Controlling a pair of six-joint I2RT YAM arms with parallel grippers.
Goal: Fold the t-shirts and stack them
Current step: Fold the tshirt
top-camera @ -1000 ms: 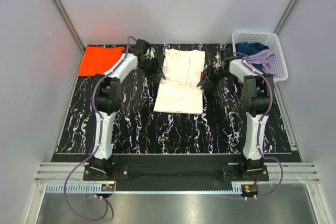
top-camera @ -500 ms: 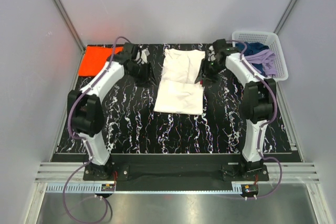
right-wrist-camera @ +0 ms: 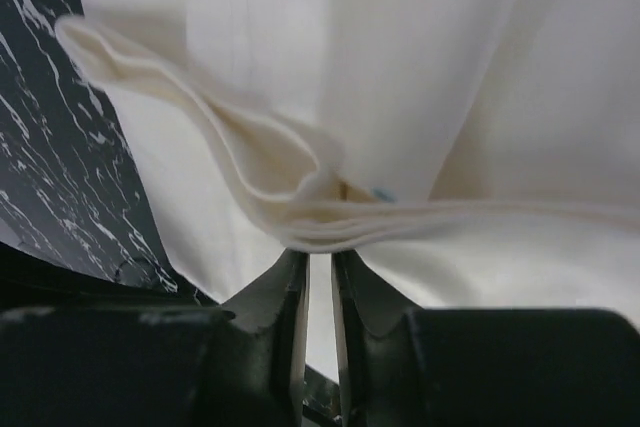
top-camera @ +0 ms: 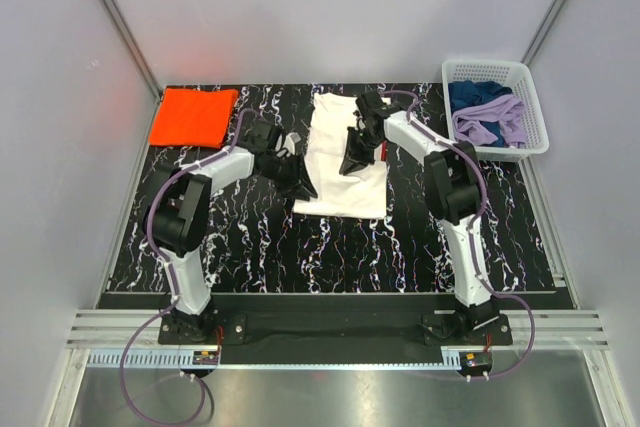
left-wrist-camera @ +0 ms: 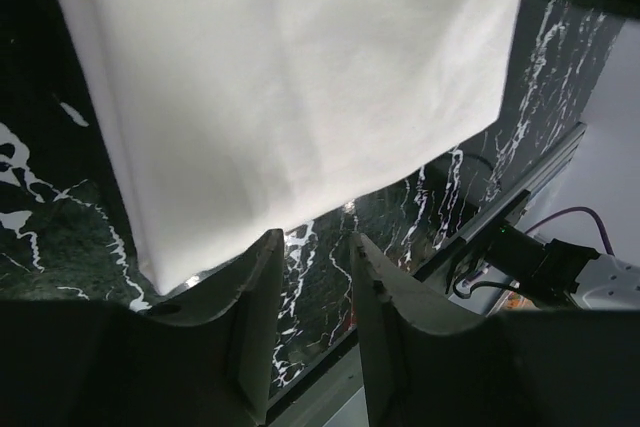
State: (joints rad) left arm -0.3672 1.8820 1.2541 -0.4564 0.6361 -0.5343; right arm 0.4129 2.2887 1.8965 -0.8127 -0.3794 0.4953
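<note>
White cloth t-shirt, part folded, lay mid-table on the black white-veined tabletop, long axis running near to far. Plain orange cloth t-shirt sat folded flat at the far left corner, well apart from the white one. White plastic mesh basket stood at the far right w/ blue cloth and purple cloth inside.

Both arms reached in over the white shirt from opp. sides. Right gripper was closed to a thin slit, pinching a bunched multi-layer fold of the white shirt approx. at its middle. Left gripper hung low at the shirt's near left corner, fingers a narrow gap apart, nothing betw. them; the cloth edge lay just beyond the tips.
</note>
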